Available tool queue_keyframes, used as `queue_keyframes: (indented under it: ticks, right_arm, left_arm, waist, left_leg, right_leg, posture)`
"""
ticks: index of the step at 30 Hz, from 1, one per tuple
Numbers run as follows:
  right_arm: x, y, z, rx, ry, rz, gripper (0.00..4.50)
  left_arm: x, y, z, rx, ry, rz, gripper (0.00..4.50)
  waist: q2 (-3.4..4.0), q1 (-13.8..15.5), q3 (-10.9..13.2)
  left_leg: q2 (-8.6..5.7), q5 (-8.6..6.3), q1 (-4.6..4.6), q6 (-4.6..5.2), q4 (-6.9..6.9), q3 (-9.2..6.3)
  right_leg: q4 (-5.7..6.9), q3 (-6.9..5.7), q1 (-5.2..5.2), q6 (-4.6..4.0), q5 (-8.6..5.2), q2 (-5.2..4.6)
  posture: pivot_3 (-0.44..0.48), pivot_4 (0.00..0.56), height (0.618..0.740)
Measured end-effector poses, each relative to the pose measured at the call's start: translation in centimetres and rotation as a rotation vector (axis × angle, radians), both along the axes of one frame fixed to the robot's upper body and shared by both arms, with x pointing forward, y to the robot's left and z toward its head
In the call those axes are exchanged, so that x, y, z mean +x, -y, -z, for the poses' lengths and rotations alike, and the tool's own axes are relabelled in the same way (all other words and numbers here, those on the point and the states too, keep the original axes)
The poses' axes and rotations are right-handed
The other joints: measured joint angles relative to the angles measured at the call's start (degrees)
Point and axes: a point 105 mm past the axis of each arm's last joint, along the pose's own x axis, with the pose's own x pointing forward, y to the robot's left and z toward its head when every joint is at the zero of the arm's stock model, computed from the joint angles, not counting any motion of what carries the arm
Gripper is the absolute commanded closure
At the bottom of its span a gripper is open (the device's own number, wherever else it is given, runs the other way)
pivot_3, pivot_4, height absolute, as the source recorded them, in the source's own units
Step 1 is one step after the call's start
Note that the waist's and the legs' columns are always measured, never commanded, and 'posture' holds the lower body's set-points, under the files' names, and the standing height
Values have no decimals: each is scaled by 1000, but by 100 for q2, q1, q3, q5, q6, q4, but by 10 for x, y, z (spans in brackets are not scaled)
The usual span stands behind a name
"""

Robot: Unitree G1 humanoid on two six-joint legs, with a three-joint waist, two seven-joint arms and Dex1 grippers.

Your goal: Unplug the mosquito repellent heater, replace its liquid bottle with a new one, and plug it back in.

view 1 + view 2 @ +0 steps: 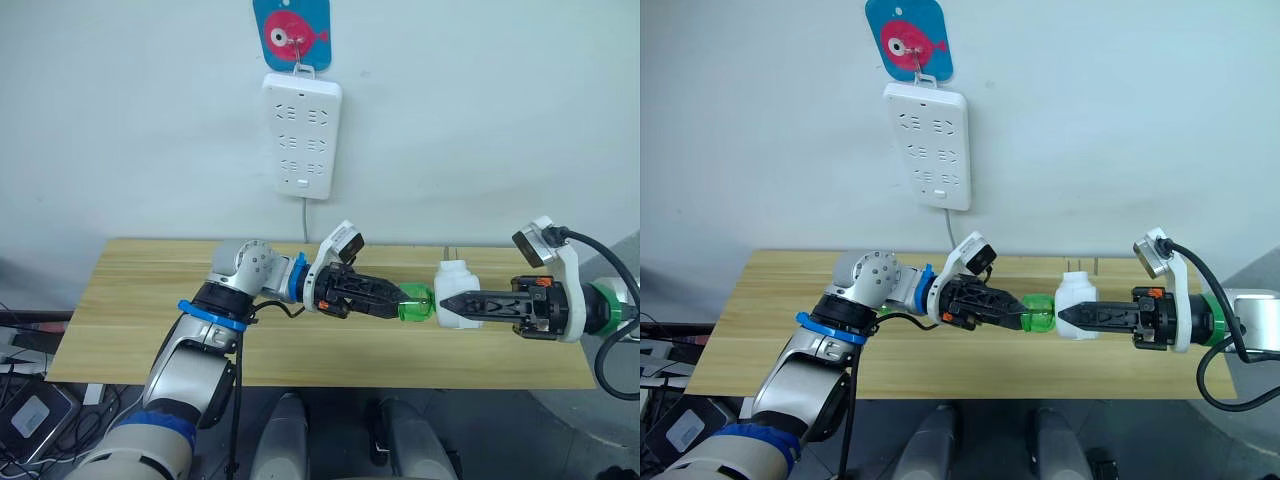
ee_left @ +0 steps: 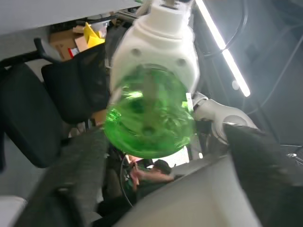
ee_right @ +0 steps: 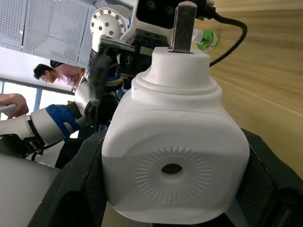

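Note:
My right gripper point(image 1: 446, 302) is shut on the white mosquito repellent heater point(image 1: 457, 293), held above the table with its prongs point(image 3: 183, 26) pointing toward the wall. My left gripper point(image 1: 403, 300) is open around its liquid bottle point(image 1: 414, 304), translucent green, whose neck end meets the heater's side. In the left wrist view the bottle's base point(image 2: 149, 118) faces me with the heater point(image 2: 163, 38) right behind it. The new one point(image 3: 204, 39), green with a white cap, lies on the table behind the left gripper.
A white power strip point(image 1: 301, 137) hangs on the wall above the wooden table point(image 1: 140, 310), its cord dropping behind the table. A person point(image 3: 53, 74) stands off in the background of the right wrist view.

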Motion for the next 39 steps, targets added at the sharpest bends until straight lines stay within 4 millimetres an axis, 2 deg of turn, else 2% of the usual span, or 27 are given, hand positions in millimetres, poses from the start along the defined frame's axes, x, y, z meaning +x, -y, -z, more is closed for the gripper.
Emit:
queue_keyframes:
  ticks: [3,6,9,11,12,14,17,19,21,25,29,39]
  right_arm:
    - [0,0,0,12,0,0,1407]
    - [-1,3,1,28,-15,7,1407]
    - [3,12,1,42,-24,54,1407]
    - [7,20,-2,32,-19,87,1407]
    - [8,21,-3,34,-16,94,1407]
    - [11,26,-6,51,-23,105,1407]
    - [16,32,-12,73,-27,119,1407]
    - [17,30,-16,77,-15,103,1407]
    - [17,28,-17,85,-13,93,1407]
    - [17,22,-15,94,-22,63,1407]
    - [19,18,-18,95,-10,45,1407]
    - [20,13,-20,106,0,26,1407]
  left_arm:
    - [9,2,-3,-23,76,-45,16]
    - [24,-8,-9,-55,256,-122,16]
    - [26,-31,-14,-62,658,-134,16]
    - [20,-39,-6,-76,891,-115,16]
    - [19,-38,-2,-82,949,-108,16]
    - [22,-29,4,-149,1253,-191,16]
    - [24,-13,1,-287,1699,-334,16]
    - [24,-13,-5,-358,1954,-390,16]
    - [23,-9,-5,-400,2106,-405,16]
    - [19,-2,1,-476,2261,-443,16]
    - [18,6,-10,-559,2365,-475,16]
    - [14,16,-11,-652,2412,-468,16]
  waist:
    - [0,2,0]
    - [0,-5,0]
    - [3,-14,0]
    - [6,24,0]
    - [5,37,0]
    - [6,125,0]
    - [4,311,1]
    - [5,378,0]
    - [5,449,0]
    - [5,530,0]
    - [5,626,0]
    - [5,628,0]
  left_leg:
    - [-1,0,0,-1,1,3]
    - [-1,0,1,-1,1,9]
    - [1,0,6,-1,-8,23]
    - [-2,1,7,-2,-11,27]
    - [-2,0,4,-2,-9,25]
    - [-6,1,3,-2,-8,34]
    - [-7,1,-4,-2,5,44]
    - [-7,0,-1,-1,5,51]
    - [-8,0,-1,-1,6,58]
    - [-9,0,-2,0,8,68]
    - [-9,0,-2,0,17,68]
    - [-7,-1,-7,2,66,68]
  right_leg:
    - [0,3,0,0,0,-3]
    - [0,8,-1,0,0,-3]
    - [2,22,-6,-2,1,-3]
    - [-1,25,-6,-29,16,-9]
    - [-3,23,-6,-29,16,-9]
    - [-13,28,-5,-30,18,-17]
    - [-22,35,-6,-26,27,-19]
    - [-20,42,-6,-25,29,-18]
    - [-20,49,-6,-21,32,-17]
    - [-22,56,-7,-14,37,-18]
    - [-12,55,-8,-13,37,-16]
    - [14,56,-5,-5,45,-14]
  posture:
    - [163,256,740]
    - [165,254,740]
    - [179,251,740]
    - [188,251,740]
    - [196,248,740]
    - [196,248,740]
    - [208,244,740]
    - [215,242,740]
    - [215,242,740]
    - [214,238,740]
    - [210,240,740]
    - [201,246,740]
